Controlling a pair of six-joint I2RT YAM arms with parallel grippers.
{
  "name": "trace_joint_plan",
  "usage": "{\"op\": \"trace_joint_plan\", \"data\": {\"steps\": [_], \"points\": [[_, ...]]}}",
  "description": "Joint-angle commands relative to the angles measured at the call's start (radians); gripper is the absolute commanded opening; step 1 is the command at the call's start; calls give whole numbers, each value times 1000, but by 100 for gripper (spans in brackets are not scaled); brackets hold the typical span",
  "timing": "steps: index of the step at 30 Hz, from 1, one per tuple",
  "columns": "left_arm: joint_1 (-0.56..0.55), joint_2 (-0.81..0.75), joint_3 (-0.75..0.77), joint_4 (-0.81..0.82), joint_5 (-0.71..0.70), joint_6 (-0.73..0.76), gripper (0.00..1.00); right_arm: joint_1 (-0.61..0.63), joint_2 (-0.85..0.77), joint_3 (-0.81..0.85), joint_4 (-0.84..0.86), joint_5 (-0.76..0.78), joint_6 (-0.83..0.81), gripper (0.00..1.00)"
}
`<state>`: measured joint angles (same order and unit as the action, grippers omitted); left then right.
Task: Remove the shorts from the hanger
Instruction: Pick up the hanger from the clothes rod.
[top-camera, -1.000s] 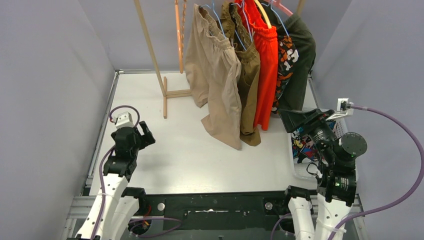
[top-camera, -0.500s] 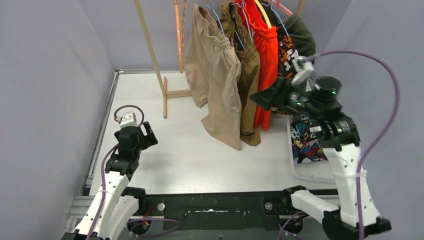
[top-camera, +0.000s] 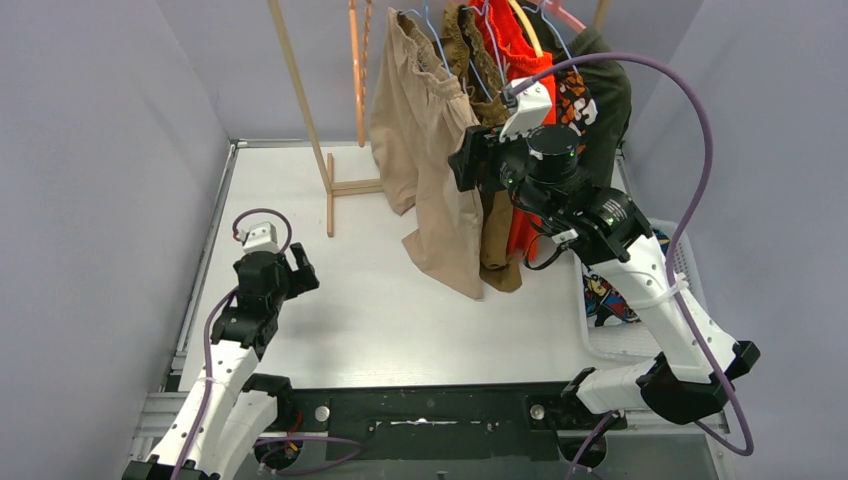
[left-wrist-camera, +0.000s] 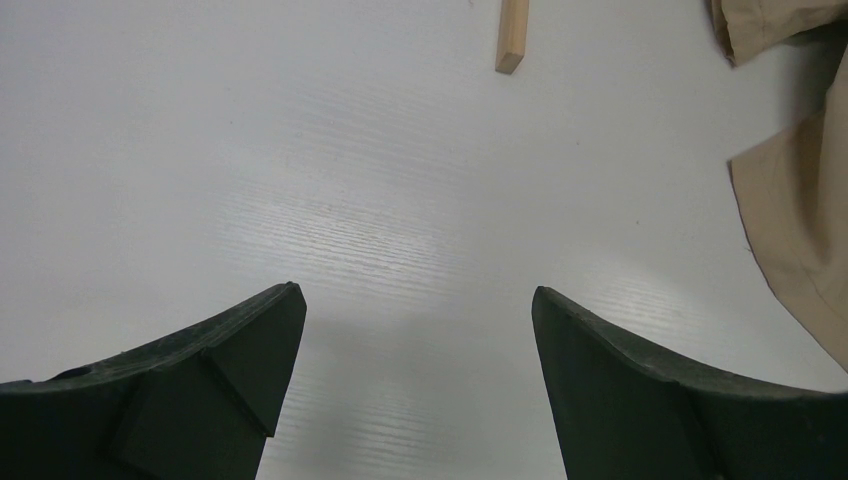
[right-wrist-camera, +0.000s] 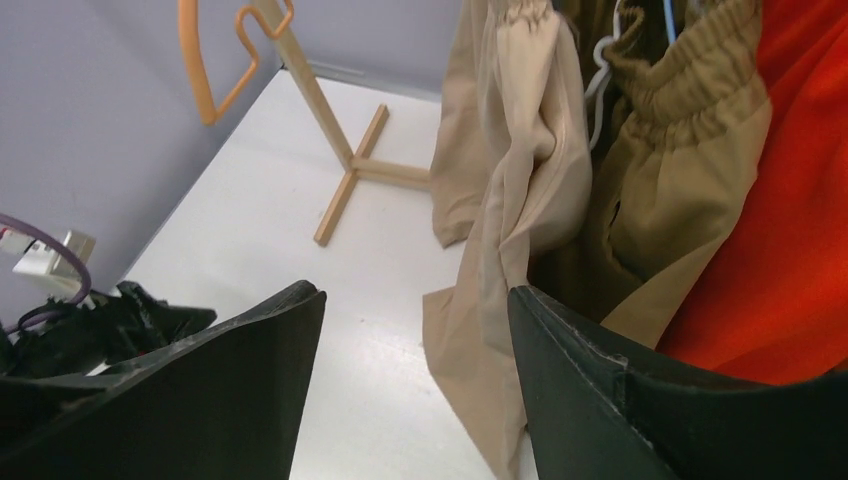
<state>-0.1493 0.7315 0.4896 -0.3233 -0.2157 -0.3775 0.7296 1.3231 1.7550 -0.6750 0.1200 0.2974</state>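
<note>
Shorts (top-camera: 500, 120) hang in a tight row from hangers (top-camera: 526, 27) on a wooden rack (top-camera: 299, 92) at the far side of the desk (top-camera: 380, 300). From left to right we see beige shorts (top-camera: 430, 150), brown shorts (top-camera: 497, 215), red shorts (top-camera: 535, 100), camo shorts (top-camera: 573, 95) and green shorts (top-camera: 607, 110). The beige pair reaches lowest, its hem near the desk. An orange hanger (top-camera: 357, 70) hangs from the rack just left of the row. Comic-print shorts (top-camera: 603, 295) lie in a white basket (top-camera: 625, 345) at the right edge of the desk, off any hanger.

The right arm is raised high and stretched toward the rack, with the right fingers (top-camera: 458, 165) at the right edge of the beige pair, about halfway up it. In the right wrist view these fingers stand well apart and grip nothing. The beige cloth hangs just beyond the gap, and we cannot tell whether a tip touches it.

The left fingers (top-camera: 303, 270) hover low over bare desk at the near left, spread wide and holding nothing, well apart from the rack and the row.
</note>
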Motion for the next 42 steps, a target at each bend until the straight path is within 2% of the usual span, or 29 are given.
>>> {"op": "trace_joint_plan", "data": {"steps": [1, 4, 6, 13, 15, 17, 20, 24, 29, 30, 32, 34, 35, 37, 39, 42], "points": [[-4, 22, 42, 64, 42, 22, 85, 23, 42, 44, 141, 138, -124, 67], [-6, 44, 50, 51, 52, 18, 85, 24, 89, 61, 210, 175, -174, 64], [-5, 52, 50, 53, 57, 17, 85, 20, 144, 104, 219, 205, -204, 72], [-3, 60, 50, 67, 66, 26, 85, -18, 344, 347, 139, 240, -266, 75], [-2, 60, 47, 69, 68, 28, 85, -38, 390, 407, 106, 202, -266, 78], [-3, 61, 46, 74, 71, 33, 85, -93, 446, 500, 23, 80, -210, 78], [-1, 70, 47, 76, 78, 35, 85, -181, 521, 616, -73, -146, -159, 67], [1, 77, 49, 72, 74, 34, 85, -189, 534, 578, -46, -288, -183, 59], [6, 77, 43, 78, 78, 32, 85, -182, 554, 571, -38, -261, -185, 39], [5, 78, 43, 78, 79, 32, 85, -176, 554, 565, -29, -244, -191, 38], [5, 83, 43, 79, 84, 32, 85, -160, 545, 544, 7, -220, -211, 41], [5, 87, 43, 80, 87, 32, 85, -150, 541, 534, 44, -170, -210, 57], [5, 91, 43, 79, 88, 32, 85, -144, 545, 536, 56, -129, -207, 61], [5, 95, 44, 79, 91, 32, 85, -138, 562, 544, 72, -76, -207, 60], [6, 97, 44, 78, 94, 32, 85, -131, 579, 552, 88, -35, -217, 55], [5, 95, 44, 79, 95, 32, 85, -102, 581, 543, 130, 27, -257, 32]]}}
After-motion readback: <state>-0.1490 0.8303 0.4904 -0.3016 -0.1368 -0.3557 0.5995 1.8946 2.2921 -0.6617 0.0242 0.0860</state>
